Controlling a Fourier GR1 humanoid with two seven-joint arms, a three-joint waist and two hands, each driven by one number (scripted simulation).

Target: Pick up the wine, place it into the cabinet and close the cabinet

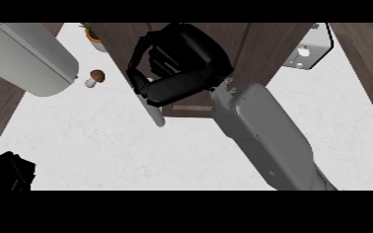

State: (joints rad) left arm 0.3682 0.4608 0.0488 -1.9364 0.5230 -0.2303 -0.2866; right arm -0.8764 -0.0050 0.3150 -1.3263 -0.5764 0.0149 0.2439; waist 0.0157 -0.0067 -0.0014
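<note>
Covering cabinet (270,54) front, right robot hand (178,74); open or pinching, cannot tell.

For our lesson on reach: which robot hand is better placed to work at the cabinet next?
Right. The right robot hand is up against the cabinet, while the left robot hand sits at the view's lower left corner, well away from it.

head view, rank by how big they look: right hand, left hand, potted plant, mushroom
1. right hand, likely inflated by nearness
2. left hand, cut off at the edge
3. potted plant, partly hidden
4. mushroom
</note>
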